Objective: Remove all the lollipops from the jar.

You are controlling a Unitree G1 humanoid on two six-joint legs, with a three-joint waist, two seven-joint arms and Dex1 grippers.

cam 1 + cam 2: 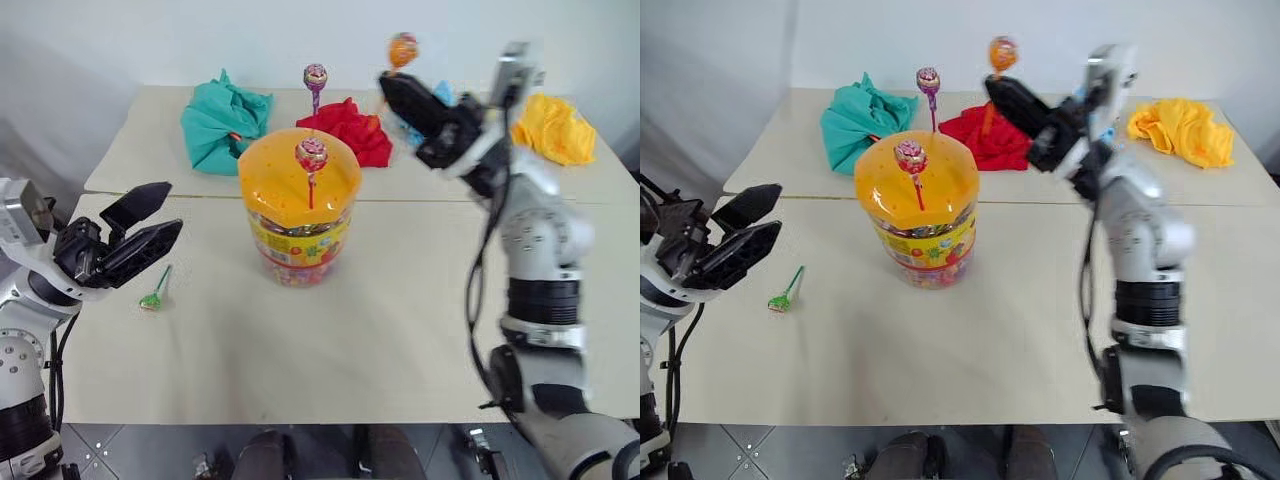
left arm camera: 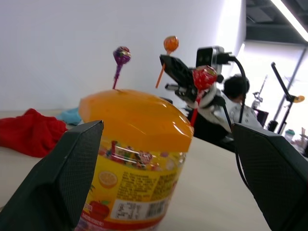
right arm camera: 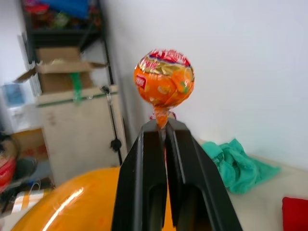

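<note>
At nine o'clock of the jar (image 1: pixel 298 205), my left fingers (image 1: pixel 140 226) gape empty over the green lollipop (image 1: pixel 152 299) on the worktop (image 1: pixel 380 330). At one o'clock my right fingers (image 3: pixel 164 129) pinch the orange lollipop (image 3: pixel 164 83)'s stick; slipping is unlikely, the hold being firm.

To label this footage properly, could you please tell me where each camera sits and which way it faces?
Head eyes: look forward and down over the table; both arms show.
Left wrist: looks along open left gripper at the jar.
Right wrist: looks along right gripper, shut on the orange lollipop.
Shared: jar, orange lollipop.
</note>
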